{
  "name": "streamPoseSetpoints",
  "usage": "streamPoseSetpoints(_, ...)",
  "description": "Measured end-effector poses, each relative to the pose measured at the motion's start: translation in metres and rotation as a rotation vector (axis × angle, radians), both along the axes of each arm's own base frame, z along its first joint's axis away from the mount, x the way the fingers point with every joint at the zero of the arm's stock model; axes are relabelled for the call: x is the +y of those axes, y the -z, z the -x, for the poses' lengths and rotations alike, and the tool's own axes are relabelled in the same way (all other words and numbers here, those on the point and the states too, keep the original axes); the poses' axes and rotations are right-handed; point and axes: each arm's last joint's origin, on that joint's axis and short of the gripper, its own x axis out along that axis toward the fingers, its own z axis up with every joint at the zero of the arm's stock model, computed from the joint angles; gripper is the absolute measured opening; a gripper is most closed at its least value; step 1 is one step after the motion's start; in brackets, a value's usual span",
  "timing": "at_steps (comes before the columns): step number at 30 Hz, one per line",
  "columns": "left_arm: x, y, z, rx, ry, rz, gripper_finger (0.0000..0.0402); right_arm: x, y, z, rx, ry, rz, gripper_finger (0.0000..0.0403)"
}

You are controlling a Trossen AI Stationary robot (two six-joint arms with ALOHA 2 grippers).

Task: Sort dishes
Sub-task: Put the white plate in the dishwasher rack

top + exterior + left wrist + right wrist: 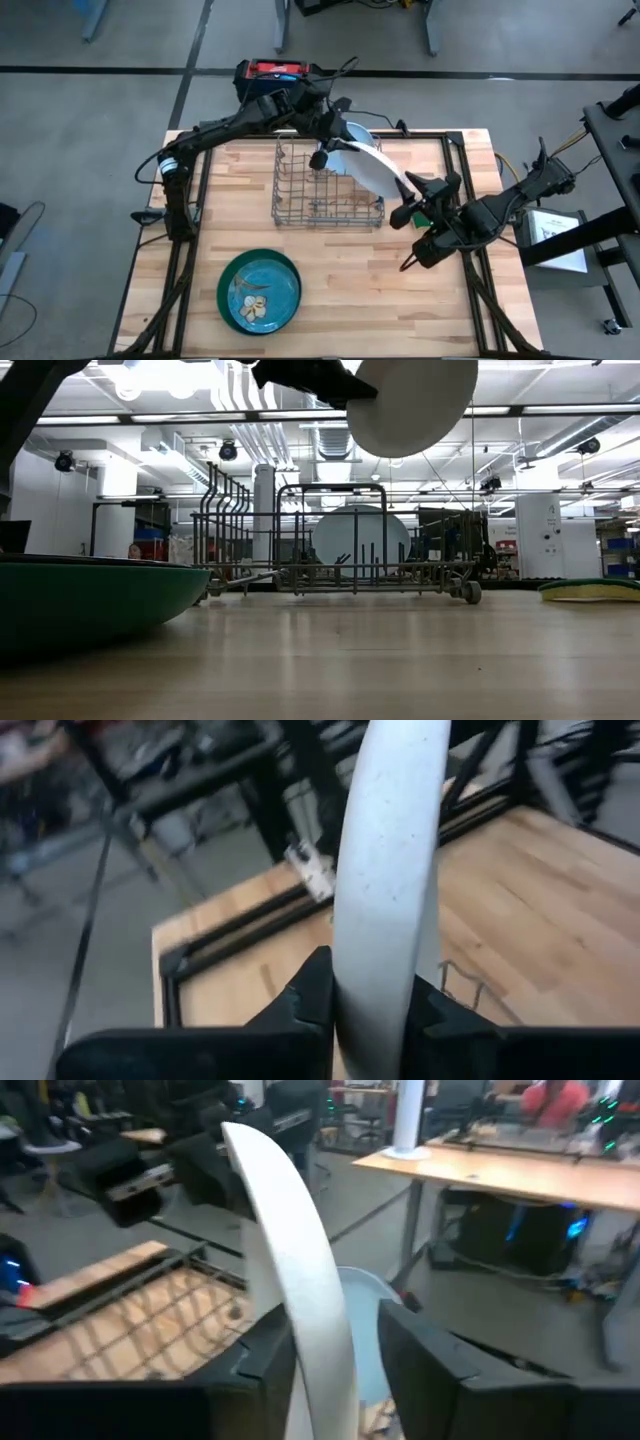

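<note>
A white plate (368, 165) hangs edge-up in the air over the grey wire rack's (328, 195) right end; it shows high in the low view (415, 400). My left gripper (323, 156) is shut on its far-left rim. My right gripper (405, 205) is open, with a finger on either side of the opposite rim (300, 1280). A pale blue plate (357, 133) stands tilted at the rack's far right corner (355, 540). A teal plate with a light motif (262, 292) lies inside the larger dark green one (226, 290) on the near table. My left gripper (372, 990) pinches the white plate's rim (378, 960) between its two fingers, lying across the edge. The plate is lifted clear and stands on edge, reaching away from the fingers. My right gripper (340, 1330) straddles the rim; one finger (270, 1350) lies close against the plate's face, but I cannot tell whether it touches.
A yellow-green sponge (590, 590) lies on the table's right part, under my right gripper (425, 212). The rack's upright tines (225, 510) stand below the white plate. Bare wood shows left of the rack (230, 190) and near the right front (400, 300).
</note>
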Motion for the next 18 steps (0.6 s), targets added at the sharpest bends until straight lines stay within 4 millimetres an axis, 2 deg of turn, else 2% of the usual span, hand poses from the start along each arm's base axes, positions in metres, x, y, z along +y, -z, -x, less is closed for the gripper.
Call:
streamPoseSetpoints(7,0.028,-0.013,0.017,-0.128,0.136,-0.05,0.0029,0.007,-0.014,0.001,-0.073,-0.048,-0.078,0.0204)
streamPoseSetpoints(11,0.039,-0.023,0.026,-0.169,0.173,-0.042,0.0029,0.011,-0.017,-0.005,0.009,-0.08,0.004,0.0229)
streamPoseSetpoints(13,0.039,-0.029,0.034,-0.194,0.278,0.033,0.0014,0.011,-0.017,-0.005,0.042,-0.062,0.078,0.0236)
streamPoseSetpoints(14,0.04,-0.038,0.037,-0.231,0.3,0.018,0.0012,0.011,-0.018,-0.006,0.035,-0.052,0.095,0.0238)
streamPoseSetpoints(18,0.044,-0.054,0.046,-0.255,0.39,0.116,0.0012,0.017,-0.008,-0.016,0.07,-0.034,0.154,0.0239)
